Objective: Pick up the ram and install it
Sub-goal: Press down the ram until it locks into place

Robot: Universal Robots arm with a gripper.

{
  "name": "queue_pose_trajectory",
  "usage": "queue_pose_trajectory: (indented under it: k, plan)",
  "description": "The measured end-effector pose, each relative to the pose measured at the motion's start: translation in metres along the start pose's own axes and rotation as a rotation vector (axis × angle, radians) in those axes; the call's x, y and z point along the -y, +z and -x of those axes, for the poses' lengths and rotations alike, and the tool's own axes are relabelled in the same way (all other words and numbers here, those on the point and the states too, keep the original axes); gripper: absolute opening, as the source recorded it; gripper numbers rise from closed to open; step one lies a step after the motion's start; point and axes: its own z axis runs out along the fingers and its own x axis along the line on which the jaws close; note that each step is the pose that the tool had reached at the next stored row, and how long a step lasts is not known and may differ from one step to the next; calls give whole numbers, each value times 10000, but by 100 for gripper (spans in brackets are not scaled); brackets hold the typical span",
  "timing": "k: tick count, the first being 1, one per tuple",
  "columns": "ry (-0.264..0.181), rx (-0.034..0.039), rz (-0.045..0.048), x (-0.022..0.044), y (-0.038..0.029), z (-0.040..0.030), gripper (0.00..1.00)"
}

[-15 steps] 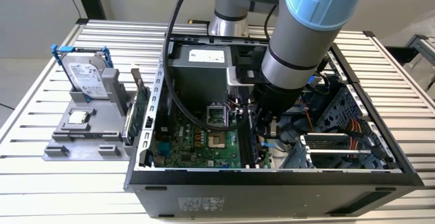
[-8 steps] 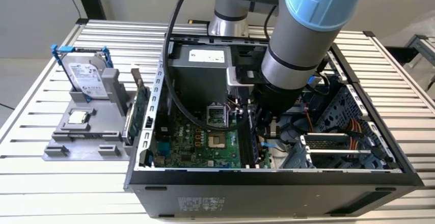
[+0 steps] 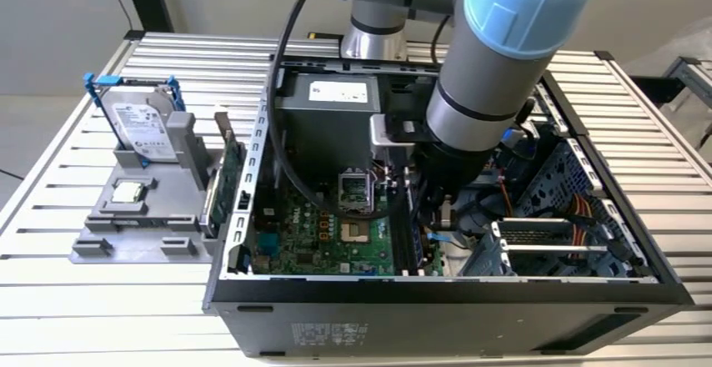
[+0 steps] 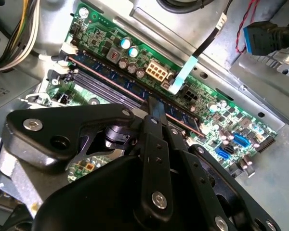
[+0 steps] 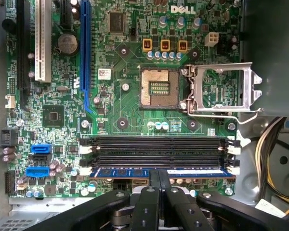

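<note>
My black end effector [image 5: 159, 180] pinches mid-edge the thin, stiff, light, probably fragile blue ram stick [image 5: 135, 172], seated beside the empty black slots [image 5: 159, 150].

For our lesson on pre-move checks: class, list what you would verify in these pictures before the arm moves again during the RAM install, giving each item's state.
1. The ram lies along the outermost memory slot, not across it: ok.
2. The gripper is closed on the ram near its middle: ok.
3. The other memory slots are empty: ok.
4. The ram is pushed fully home: cannot tell.
5. The slot's end latches have snapped shut: cannot tell.
6. The flat cable is off the ram: ok.
</note>
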Motion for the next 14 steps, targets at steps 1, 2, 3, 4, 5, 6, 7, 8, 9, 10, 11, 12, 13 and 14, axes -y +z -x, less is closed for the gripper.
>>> queue_pose_trajectory:
  k: [1,2,3,4,5,6,7,8,9,10,11,12,13,14]
  plan:
    - [0,-6,0,0,18,-1,0]
    - [1,-15,0,1,36,-2,0]
    - [1,-27,1,1,51,-3,0]
    - [2,-34,2,1,62,-4,0]
    - [1,-40,3,1,74,-5,0]
    - [2,-41,3,1,86,-6,0]
    - [1,-30,1,2,101,-6,0]
    - [1,-29,0,2,112,-6,0]
    - [1,-29,0,3,122,-6,0]
    - [2,-31,1,3,129,-6,0]
    - [2,-39,3,3,130,-6,0]
    - [2,-42,4,3,129,-6,0]
    - [2,-43,4,3,129,-6,0]
    - [2,-44,4,3,129,-6,0]
